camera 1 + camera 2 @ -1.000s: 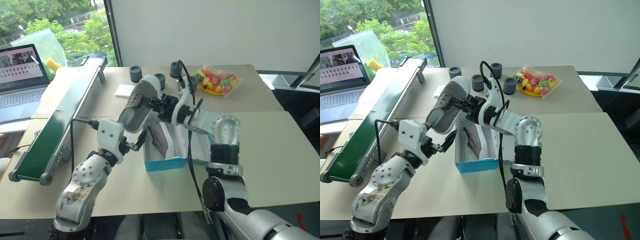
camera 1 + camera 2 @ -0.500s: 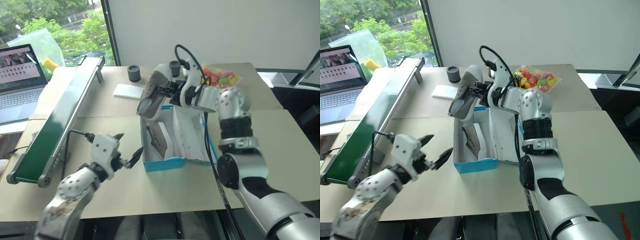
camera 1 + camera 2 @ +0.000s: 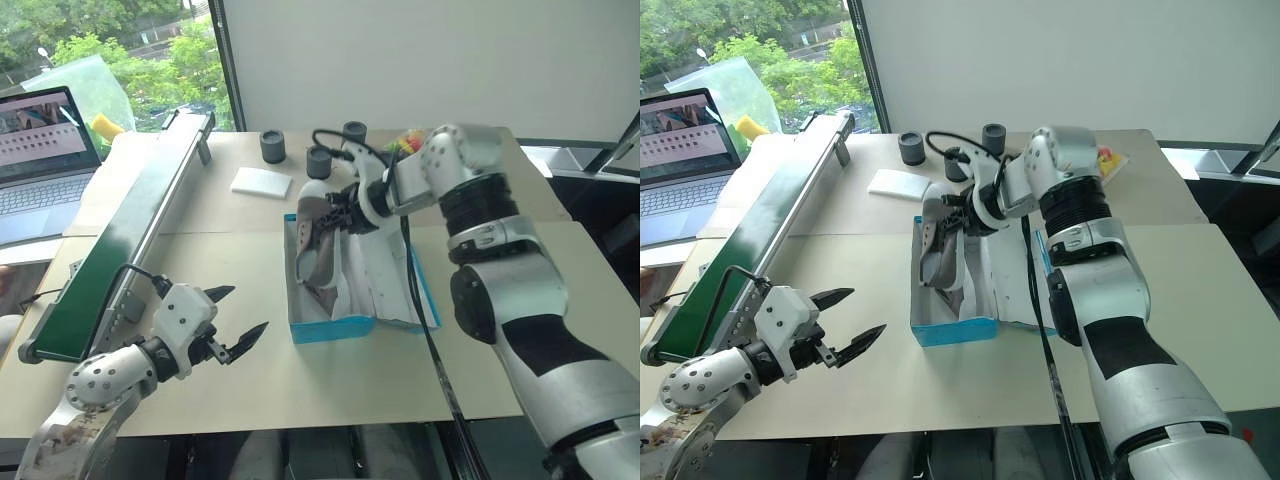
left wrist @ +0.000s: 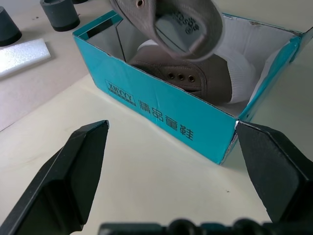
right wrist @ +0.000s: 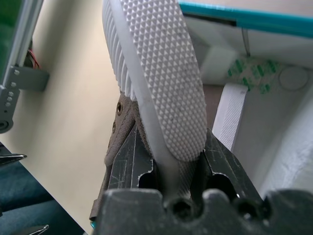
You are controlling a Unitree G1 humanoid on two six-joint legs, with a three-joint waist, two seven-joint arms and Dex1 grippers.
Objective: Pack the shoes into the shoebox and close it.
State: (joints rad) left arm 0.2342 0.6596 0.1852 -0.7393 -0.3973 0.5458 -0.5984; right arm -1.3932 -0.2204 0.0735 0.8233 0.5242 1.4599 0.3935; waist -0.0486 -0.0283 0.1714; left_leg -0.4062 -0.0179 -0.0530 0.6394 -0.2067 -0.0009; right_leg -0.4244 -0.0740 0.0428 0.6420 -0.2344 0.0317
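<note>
A second shoe (image 3: pixel 318 232), clamped around its front half in the right claw (image 3: pixel 345 212), was lowered heel-first into the open blue shoebox (image 3: pixel 330 328) at the centre of the frame, having been held high above the box a second earlier. The first shoe (image 4: pixel 193 81) was already lying inside, against the box's left wall. The left claw (image 3: pixel 232 322) had been drawn back from beside the box to the lower left of the frame, where it was hovering over the worktop (image 3: pixel 300 385) with its fingers spread wide and nothing in them. With the pair nearly packed, release of the shoe and closing of the hinged lid (image 3: pixel 385 275), folded out on the right, appeared to be all that was left.

The pale worktop also carried a green conveyor belt (image 3: pixel 110 255) along the left, a white foam pad (image 3: pixel 260 181) and dark round caps (image 3: pixel 272 146) at the upper centre. A laptop (image 3: pixel 45 160) was seen at the upper left, beneath a window onto green trees (image 3: pixel 110 45).
</note>
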